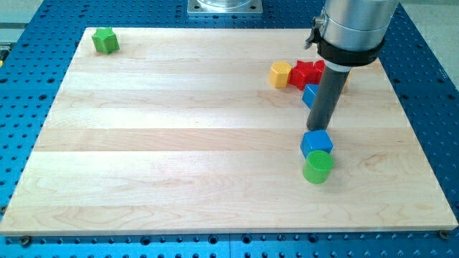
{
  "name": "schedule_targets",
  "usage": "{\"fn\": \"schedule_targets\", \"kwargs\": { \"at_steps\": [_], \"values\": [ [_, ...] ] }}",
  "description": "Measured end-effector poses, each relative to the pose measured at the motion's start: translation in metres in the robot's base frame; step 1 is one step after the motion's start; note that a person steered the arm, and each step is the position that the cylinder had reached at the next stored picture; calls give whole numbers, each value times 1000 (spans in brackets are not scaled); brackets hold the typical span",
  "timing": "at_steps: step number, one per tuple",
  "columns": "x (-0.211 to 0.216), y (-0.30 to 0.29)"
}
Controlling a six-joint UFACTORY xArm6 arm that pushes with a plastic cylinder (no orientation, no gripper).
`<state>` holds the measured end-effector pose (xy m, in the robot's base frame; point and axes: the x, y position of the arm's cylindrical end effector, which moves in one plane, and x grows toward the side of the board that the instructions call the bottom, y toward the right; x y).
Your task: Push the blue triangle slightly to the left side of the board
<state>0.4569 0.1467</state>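
Blue triangle (309,94), judged the piece half hidden behind the rod: toward the view's top of my tip (316,130), slightly left. Second blue block (316,143) touching my tip below. No claw fitted; state untellable.

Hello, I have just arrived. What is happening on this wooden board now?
One robot arm with a dark rod is pushing small blocks on the wooden board. My tip sits right above a blue block, apparently touching it, and a green cylinder lies just below that block. Behind the rod, another blue block is partly hidden. A yellow block and a red block are beside it, and a green block sits at the view's top left.
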Motion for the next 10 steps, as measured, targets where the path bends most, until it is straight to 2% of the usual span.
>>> {"fn": "schedule_targets", "kwargs": {
  "at_steps": [1,3,4,6,9,10],
  "values": [
    [-22,16],
    [-25,55],
    [-26,55],
    [-61,51],
    [-61,23],
    [-61,42]
  ]
}}
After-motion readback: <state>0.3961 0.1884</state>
